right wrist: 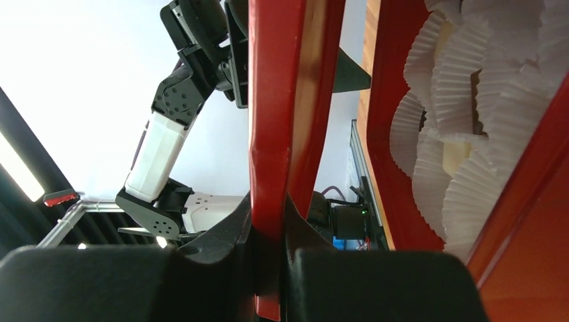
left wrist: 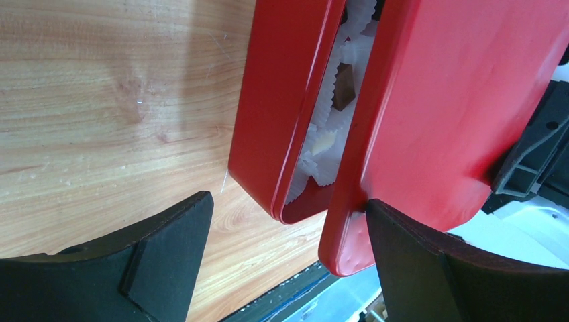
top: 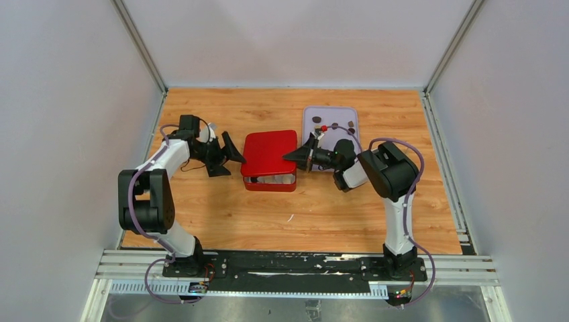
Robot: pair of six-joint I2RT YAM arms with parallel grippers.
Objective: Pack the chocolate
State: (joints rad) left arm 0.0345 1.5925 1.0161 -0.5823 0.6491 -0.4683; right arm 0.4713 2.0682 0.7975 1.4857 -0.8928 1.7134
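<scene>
A red box [top: 270, 182] lined with white paper cups [left wrist: 321, 164] sits mid-table. Its red lid [top: 270, 152] hovers just above it, tilted. My right gripper [top: 298, 156] is shut on the lid's right edge [right wrist: 282, 134]. My left gripper [top: 235, 164] stands open at the box's left end; in the left wrist view one finger [left wrist: 416, 261] touches the lid's rim [left wrist: 349, 221], the other finger [left wrist: 168, 248] is apart over bare wood. A dark brown chocolate [left wrist: 343, 87] and a cream one [left wrist: 324, 142] lie in cups inside. More chocolate pieces [top: 317, 120] lie on the tray.
A pale lilac tray [top: 330, 137] with a few small pieces stands behind the right gripper. White walls enclose the wooden table [top: 221, 215] on three sides. The arms' base rail [top: 295, 265] runs along the near edge.
</scene>
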